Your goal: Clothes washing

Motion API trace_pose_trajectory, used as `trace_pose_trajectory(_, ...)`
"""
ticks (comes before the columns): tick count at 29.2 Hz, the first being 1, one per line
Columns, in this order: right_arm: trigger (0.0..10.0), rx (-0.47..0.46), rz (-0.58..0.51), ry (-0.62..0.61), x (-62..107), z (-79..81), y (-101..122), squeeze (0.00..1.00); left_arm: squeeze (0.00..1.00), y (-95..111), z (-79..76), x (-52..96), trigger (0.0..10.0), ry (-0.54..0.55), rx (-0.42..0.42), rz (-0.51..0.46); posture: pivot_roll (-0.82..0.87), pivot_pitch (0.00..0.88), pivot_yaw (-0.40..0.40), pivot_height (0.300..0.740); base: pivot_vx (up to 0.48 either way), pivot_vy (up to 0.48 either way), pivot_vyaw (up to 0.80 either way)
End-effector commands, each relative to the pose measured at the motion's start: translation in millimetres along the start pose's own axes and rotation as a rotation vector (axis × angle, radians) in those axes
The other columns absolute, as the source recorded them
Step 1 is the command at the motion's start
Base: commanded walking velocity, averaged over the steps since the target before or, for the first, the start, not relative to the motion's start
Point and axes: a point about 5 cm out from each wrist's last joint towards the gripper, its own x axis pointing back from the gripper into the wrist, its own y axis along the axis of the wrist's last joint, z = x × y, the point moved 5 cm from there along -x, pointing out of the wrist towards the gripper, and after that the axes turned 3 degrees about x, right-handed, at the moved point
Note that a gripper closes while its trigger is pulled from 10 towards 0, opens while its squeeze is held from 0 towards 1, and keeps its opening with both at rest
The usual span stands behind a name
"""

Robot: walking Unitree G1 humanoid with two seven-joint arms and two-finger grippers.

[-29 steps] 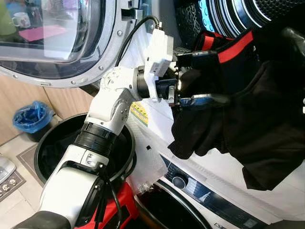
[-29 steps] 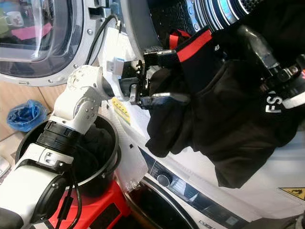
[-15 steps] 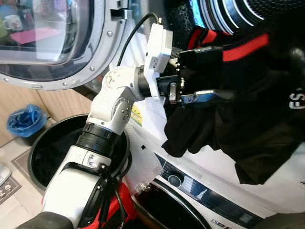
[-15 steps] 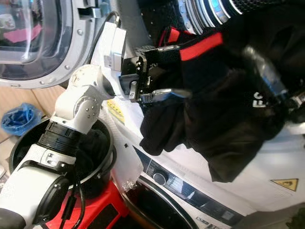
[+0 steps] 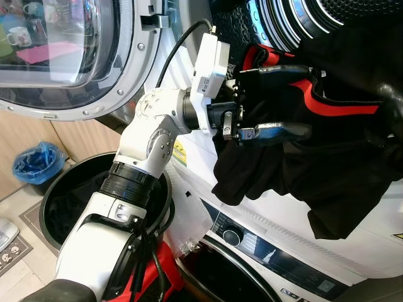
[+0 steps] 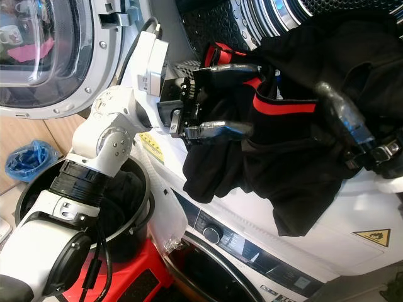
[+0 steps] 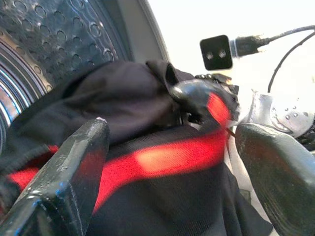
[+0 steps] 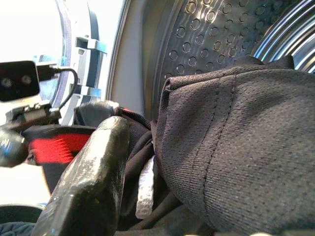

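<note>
Since a second ago the black garment (image 5: pixel 315 157) with the red stripe has stayed at about the same height, its upper folds now bunching right at the mouth of the drum (image 6: pixel 296 16) while the lower half is hanging down over the white front panel (image 6: pixel 340 220) below that opening.

Relative to the drum, the garment is lying just outside and slightly below the rim, so the coming move is basically up and inward. Its long axis is running from the drum opening down toward the panel, with the loose end pointing at the floor.

The left gripper (image 5: pixel 271 104) is sitting on the door side of the drum, fingers spread around the red-trimmed edge, and I can't say it's actually pinching. The right gripper (image 6: pixel 343 123) is on the far side of the drum mouth with cloth wrapped over its fingers; can't tell whether it's closed. Left looks nearer the stripe edge.

Below the drum on the door side, a black basket (image 5: pixel 53 195) is holding more dark laundry.
</note>
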Motion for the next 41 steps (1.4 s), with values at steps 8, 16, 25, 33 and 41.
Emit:
trace_pose_trajectory(8,10.0,0.011,0.022,0.031,5.6,11.9,-5.5,0.0,0.0,16.6,10.2,-5.6,10.0,0.0,-0.05,-0.026,-0.04,0.141,-0.03,0.74,0.0,0.0,0.0)
trace_pose_trajectory(16,10.0,0.028,-0.071,0.065,9.7,15.6,15.6,0.0,0.0,15.0,16.9,-3.7,10.0,0.052,-0.059,-0.039,-0.04,0.149,-0.038,0.74,0.0,0.0,0.0)
trace_pose_trajectory(25,10.0,0.015,-0.08,0.088,12.8,23.6,15.3,0.0,0.0,9.2,22.0,1.1,10.0,0.084,0.061,-0.077,-0.04,0.147,-0.038,0.74,0.0,0.0,0.0)
trace_pose_trajectory(33,10.0,0.0,-0.094,0.106,9.4,26.6,16.1,0.0,0.0,-11.1,14.6,5.1,10.0,0.073,0.211,-0.067,-0.04,0.15,-0.039,0.74,0.0,0.0,0.0)
trace_pose_trajectory(41,10.0,-0.029,-0.116,0.124,7.1,34.0,14.6,0.0,0.0,-4.6,0.7,2.1,10.0,-0.049,0.493,-0.224,-0.04,0.143,-0.033,0.74,0.0,0.0,0.0)
